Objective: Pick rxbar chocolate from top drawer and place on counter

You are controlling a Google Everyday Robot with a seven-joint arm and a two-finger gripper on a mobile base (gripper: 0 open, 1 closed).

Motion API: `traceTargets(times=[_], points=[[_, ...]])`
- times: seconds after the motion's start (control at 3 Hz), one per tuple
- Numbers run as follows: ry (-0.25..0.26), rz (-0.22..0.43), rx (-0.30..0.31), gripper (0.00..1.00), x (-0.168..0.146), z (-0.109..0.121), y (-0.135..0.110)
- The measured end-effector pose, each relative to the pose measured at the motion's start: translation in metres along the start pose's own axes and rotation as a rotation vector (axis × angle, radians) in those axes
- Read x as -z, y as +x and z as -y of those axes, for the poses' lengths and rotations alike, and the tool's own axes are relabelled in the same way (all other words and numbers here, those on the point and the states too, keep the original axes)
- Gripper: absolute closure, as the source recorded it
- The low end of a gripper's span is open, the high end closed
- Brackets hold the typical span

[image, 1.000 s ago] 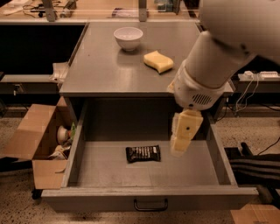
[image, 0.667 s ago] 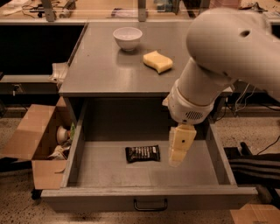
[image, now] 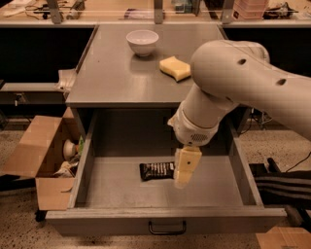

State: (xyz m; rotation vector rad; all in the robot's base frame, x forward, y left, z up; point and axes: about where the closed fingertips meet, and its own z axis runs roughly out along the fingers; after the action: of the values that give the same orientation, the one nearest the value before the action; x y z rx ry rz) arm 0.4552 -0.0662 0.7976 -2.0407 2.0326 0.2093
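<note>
The top drawer [image: 121,189] stands pulled open, its dark handle [image: 167,227] at the front. The rxbar chocolate [image: 156,170], a dark wrapper with white lettering, lies flat on the drawer floor near the middle. My gripper [image: 183,179] hangs down from the white arm inside the drawer, right at the bar's right end and covering that end. The grey counter [image: 116,78] lies behind and above the drawer.
A white bowl [image: 142,42] and a yellow sponge [image: 175,67] sit on the counter. An open cardboard box [image: 41,155] with clutter stands on the floor at the left. A wooden bench [image: 121,9] runs along the back. Dark cables lie at the right.
My arm has swung left and lowered, bringing the gripper from right of the bar down to its right end. The bar has not moved.
</note>
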Motion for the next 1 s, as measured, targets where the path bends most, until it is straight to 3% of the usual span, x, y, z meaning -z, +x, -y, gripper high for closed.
traceTargets(times=[0.67,1.0], points=[[0.032,0.100,0.049,0.00,-0.028,0.023,-0.039],[0.032,0.100,0.049,0.00,-0.028,0.023,-0.039]])
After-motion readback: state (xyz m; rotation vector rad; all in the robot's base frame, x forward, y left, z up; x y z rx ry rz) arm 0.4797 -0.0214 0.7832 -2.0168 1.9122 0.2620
